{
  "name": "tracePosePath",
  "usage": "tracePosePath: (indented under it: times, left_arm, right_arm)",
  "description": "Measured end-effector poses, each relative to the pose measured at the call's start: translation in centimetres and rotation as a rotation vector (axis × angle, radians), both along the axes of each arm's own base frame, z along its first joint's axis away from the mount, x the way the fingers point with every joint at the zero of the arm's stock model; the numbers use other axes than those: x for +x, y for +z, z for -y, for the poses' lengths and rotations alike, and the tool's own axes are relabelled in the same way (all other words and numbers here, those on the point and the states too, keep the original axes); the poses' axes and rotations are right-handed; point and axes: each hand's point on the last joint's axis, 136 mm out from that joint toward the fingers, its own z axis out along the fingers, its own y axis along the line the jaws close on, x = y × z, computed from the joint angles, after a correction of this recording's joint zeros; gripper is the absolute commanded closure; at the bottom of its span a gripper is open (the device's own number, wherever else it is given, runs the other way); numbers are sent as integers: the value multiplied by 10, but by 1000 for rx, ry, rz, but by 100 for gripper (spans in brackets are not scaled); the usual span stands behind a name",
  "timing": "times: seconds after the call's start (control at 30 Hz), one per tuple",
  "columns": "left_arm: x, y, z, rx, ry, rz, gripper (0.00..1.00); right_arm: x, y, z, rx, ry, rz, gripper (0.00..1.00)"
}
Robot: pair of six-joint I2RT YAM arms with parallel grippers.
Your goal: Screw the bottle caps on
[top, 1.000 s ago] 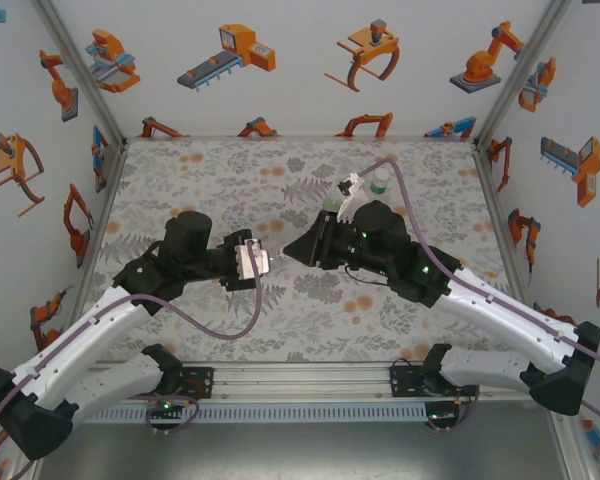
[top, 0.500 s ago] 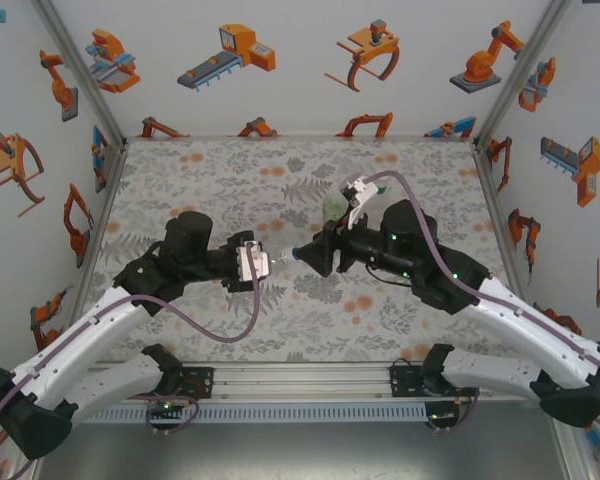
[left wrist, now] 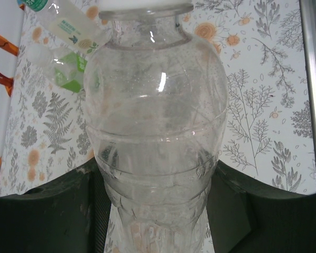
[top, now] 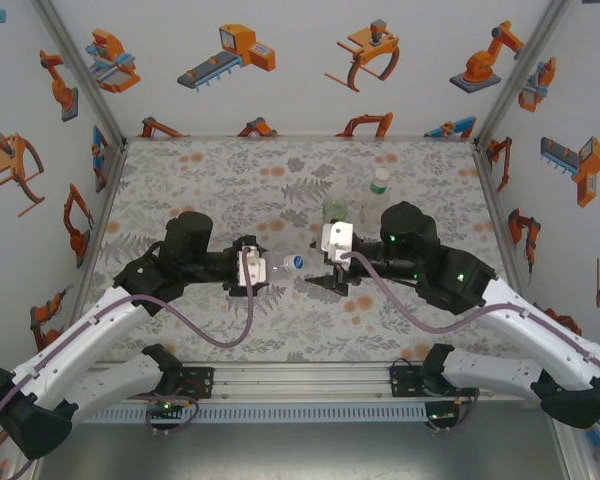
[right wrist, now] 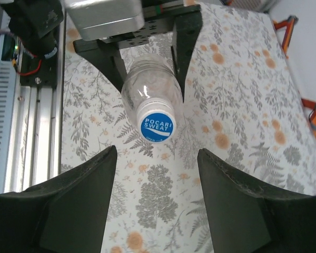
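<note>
Right wrist view: left tool [right wrist: 150, 84] pinches the light, thin-walled, probably slippery clear bottle [right wrist: 147, 95] mid-body above the tabletop [right wrist: 242, 105], blue cap [right wrist: 158, 126] seemingly seated, right tool [right wrist: 157, 153] spread just clear; grip the cap's rim.

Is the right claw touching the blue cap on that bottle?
Apart. The right wrist view shows the right gripper open, with patterned mat visible between each finger and the blue cap.
</note>
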Motion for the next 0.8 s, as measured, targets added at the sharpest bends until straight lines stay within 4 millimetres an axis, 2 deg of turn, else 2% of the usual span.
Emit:
tracePosePath:
  times: [0.23, 0.53, 0.8]
  left_arm:
    - [-6, 3, 0, -12, -25, 2, 100]
    - [-8, 3, -1, -12, -33, -1, 100]
    - [-8, 3, -1, -13, -33, 0, 100]
  right_arm:
    - [-7, -9, -15, -29, 119, 41, 45]
    - [-16, -2, -20, 6, 189, 60, 54]
    - [-15, 1, -25, 26, 204, 69, 56]
